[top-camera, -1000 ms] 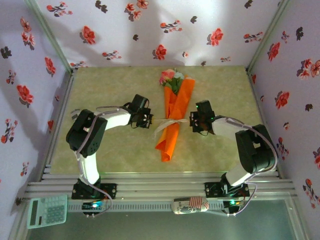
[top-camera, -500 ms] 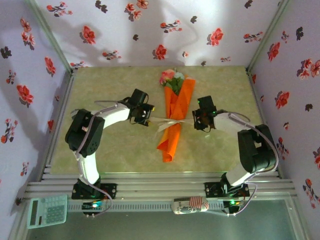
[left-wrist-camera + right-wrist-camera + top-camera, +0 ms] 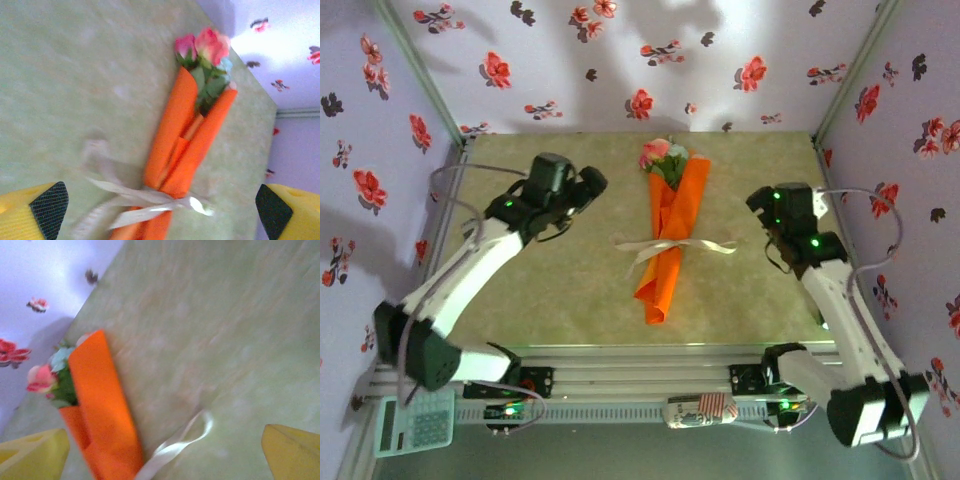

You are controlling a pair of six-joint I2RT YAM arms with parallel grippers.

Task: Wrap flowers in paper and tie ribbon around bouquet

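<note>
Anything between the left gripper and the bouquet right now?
In the top view, a bare stretch of table separates the left gripper from the bouquet. The ribbon has a loose tail just off that line, nearer the arm bases.

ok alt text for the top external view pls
An orange bouquet lies in the middle of the table, pink blooms toward the far wall, with a cream ribbon tied round its middle. The left gripper and right gripper sit clear of it on either side, both open and empty.
</note>
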